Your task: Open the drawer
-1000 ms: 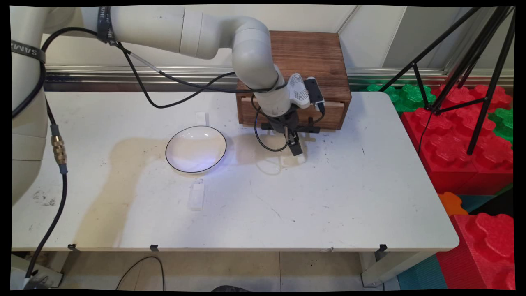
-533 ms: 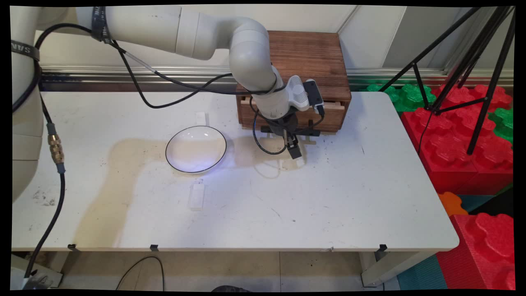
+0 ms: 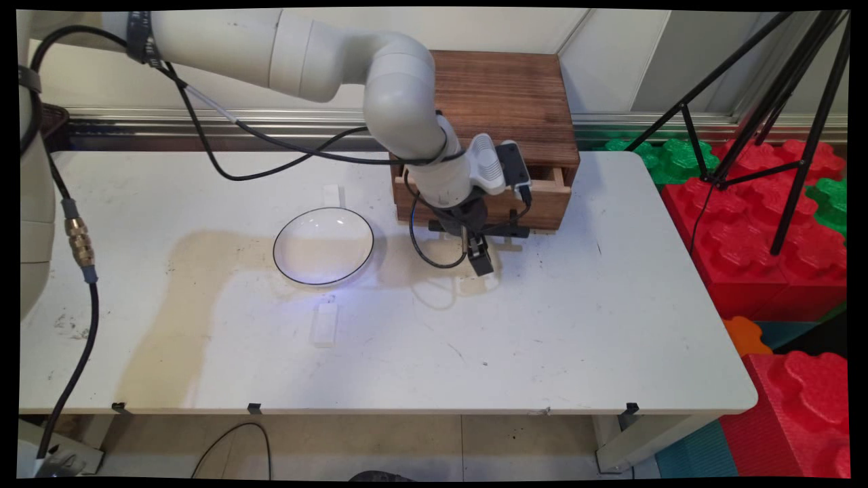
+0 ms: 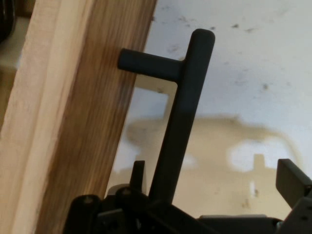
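**One hand at the drawer handle, fingers apart**

Two views. In the main view, your hand (image 3: 480,261) hangs low over the white counter (image 3: 610,305), right in front of the wooden drawer box (image 3: 505,95) that stands at the counter's far edge. The box's drawer (image 3: 546,196) sits slightly out of the box, with a gap showing along its top at the right corner. The black bar handle (image 3: 515,232) on the drawer front runs level just behind the hand's linkage. To the picture's left of the hand, near but apart from it, lies a shallow white bowl with a thin black rim (image 3: 323,245). A small white block (image 3: 325,324) lies nearer to you than the bowl. Beyond the counter's right end you see red foam blocks (image 3: 766,251) and a black tripod (image 3: 780,102).

In the hand view, the handle (image 4: 183,112) crosses between the two fingers, and its stub post meets the drawer front (image 4: 73,122). One fingertip (image 4: 138,171) stands just beside the bar; the other is well apart from it at the picture's right. The hand (image 4: 214,175) is spread around the handle, not clamped on it.
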Available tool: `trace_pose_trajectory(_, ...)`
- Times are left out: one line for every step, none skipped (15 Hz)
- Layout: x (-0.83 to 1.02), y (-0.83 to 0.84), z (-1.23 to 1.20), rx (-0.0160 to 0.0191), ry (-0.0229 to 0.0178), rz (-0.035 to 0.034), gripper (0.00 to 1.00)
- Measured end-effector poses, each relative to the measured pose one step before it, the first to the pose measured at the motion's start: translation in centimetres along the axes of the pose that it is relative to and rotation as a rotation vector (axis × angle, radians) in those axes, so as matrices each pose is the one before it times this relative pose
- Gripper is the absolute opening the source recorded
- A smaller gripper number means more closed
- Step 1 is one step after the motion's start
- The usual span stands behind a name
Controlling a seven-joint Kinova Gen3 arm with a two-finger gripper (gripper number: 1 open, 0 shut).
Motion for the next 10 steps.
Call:
trace_pose_trajectory(-0.120, 0.285, -0.155, -0.00430, -0.00005, 0.00334, 1.00)
trace_pose_trajectory(-0.150, 0.281, -0.171, -0.00372, -0.00007, 0.00430, 1.00)
trace_pose_trajectory(-0.230, 0.401, -0.255, -0.00511, -0.00008, 0.00540, 1.00)
trace_pose_trajectory(-0.193, 0.363, -0.209, -0.00410, -0.00044, 0.00516, 1.00)
trace_pose_trajectory(-0.170, 0.326, -0.190, -0.00360, -0.00025, 0.00396, 1.00)
trace_pose_trajectory(-0.120, 0.233, -0.115, -0.00271, -0.00042, 0.00255, 1.00)
trace_pose_trajectory(-0.177, 0.358, -0.161, -0.00411, -0.00048, 0.00400, 1.00)
trace_pose_trajectory(-0.184, 0.396, -0.173, -0.00479, -0.00036, 0.00433, 1.00)
trace_pose_trajectory(-0.196, 0.419, -0.168, -0.00511, -0.00016, 0.00426, 1.00)
trace_pose_trajectory(-0.155, 0.386, -0.132, -0.00510, -0.00001, 0.00401, 1.00)
